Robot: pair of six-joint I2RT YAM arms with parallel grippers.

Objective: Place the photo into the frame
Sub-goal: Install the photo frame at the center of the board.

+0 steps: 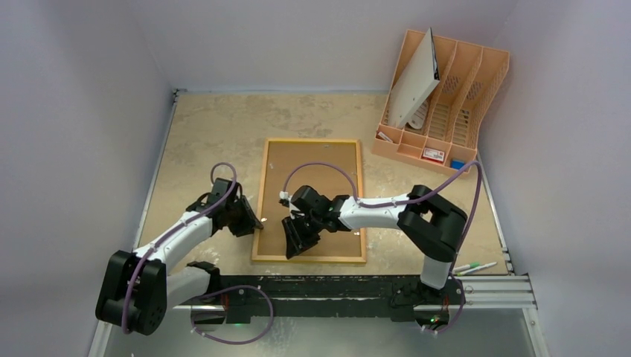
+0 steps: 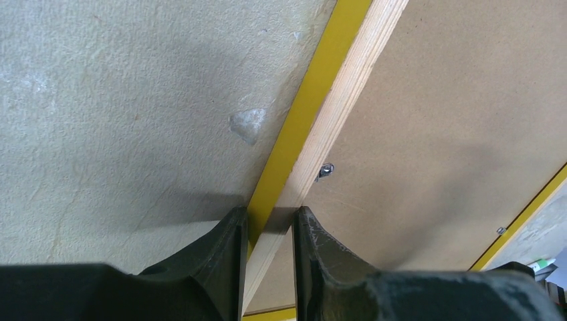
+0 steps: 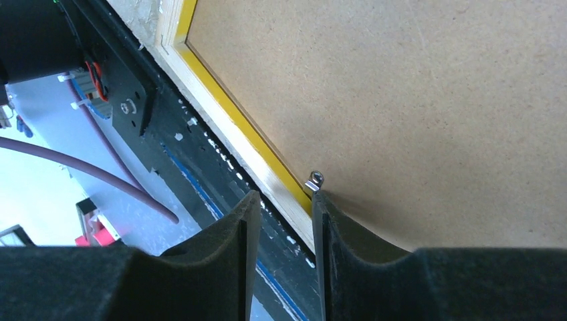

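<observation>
The frame (image 1: 309,256) lies back up in the middle of the table, with a brown backing board (image 1: 312,178) filling it. The photo does not show in any view. My left gripper (image 1: 257,223) is at the frame's left rail (image 2: 314,127); its jaws stand close together with the wood rail between them. My right gripper (image 1: 296,239) is at the near rail (image 3: 267,175), jaws a little apart. Its right fingertip (image 3: 319,200) touches a small metal clip (image 3: 313,179); its left finger hangs over the black base rail.
A peach desk organiser (image 1: 443,97) stands at the back right with a white sheet (image 1: 414,78) leaning in it. Pens (image 1: 476,266) lie at the near right. The black mounting rail (image 1: 335,286) runs along the near edge. Another clip (image 2: 325,171) sits on the left rail.
</observation>
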